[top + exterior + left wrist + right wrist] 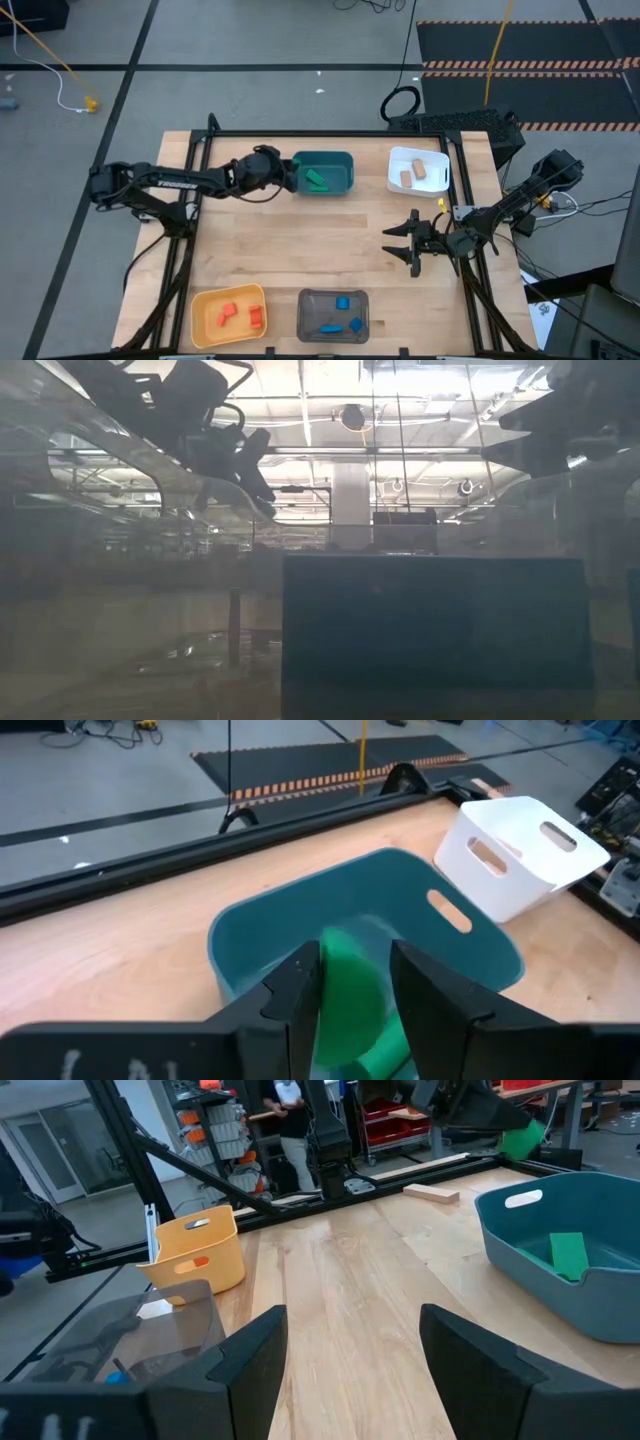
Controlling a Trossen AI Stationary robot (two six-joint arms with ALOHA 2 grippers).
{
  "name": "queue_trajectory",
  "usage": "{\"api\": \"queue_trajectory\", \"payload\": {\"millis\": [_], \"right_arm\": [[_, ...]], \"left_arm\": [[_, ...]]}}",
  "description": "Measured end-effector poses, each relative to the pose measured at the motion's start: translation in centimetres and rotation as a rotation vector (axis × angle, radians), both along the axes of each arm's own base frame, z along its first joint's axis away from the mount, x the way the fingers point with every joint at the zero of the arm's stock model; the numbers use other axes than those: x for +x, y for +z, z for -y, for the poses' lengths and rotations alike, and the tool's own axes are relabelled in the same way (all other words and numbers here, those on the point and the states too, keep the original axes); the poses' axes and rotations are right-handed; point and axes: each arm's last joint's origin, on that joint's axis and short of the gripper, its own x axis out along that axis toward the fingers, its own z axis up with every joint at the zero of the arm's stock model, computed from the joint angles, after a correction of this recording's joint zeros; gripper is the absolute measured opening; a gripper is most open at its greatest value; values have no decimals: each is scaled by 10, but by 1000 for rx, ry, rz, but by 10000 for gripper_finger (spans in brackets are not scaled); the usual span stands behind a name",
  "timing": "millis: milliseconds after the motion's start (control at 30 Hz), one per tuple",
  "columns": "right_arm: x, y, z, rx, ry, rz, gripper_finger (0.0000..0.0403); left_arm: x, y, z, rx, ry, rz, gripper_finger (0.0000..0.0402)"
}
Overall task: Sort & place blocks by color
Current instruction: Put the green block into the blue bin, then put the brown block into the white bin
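My left gripper (287,171) hangs over the near-left rim of the teal bin (345,160) and is opening around a green block (350,982); the right wrist view shows that block (522,1141) under the fingers. Another green block (317,180) lies flat in the teal bin. Red-orange blocks (240,316) lie in the yellow bin (205,300), blue blocks (340,315) in the grey bin (305,300), and tan blocks (412,172) in the white bin (395,160). My right gripper (403,246) is open over bare table, right of centre. My left gripper is releasing the green block (350,982) between its two fingers, one on each side face. The fingers slant down from the table's left. The block is lifted clear above the teal bin's floor and sticks out past the fingertips (500,1125).
The four bins stand around a bare wooden middle (300,240): teal and white at the far side, yellow and grey at the near edge. A tan piece (430,1193) lies on the table beyond the teal bin. In the low view the grey bin (430,630) blocks the front.
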Motion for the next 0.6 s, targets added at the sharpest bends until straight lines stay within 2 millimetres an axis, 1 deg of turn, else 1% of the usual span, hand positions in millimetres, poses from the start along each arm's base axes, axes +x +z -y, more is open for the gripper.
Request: {"api": "queue_trajectory", "payload": {"millis": [167,333,433,600], "right_arm": [[0,0,0,0,0,0,222],[0,0,0,0,0,0,222],[0,0,0,0,0,1,222],[0,0,0,0,0,0,222]], "left_arm": [[5,-11,-3,-11,9,-20,122],[12,-29,-10,-40,28,-48,121],[14,-31,-11,-57,37,-23,121],[13,-25,-10,-82,27,27,126]]}}
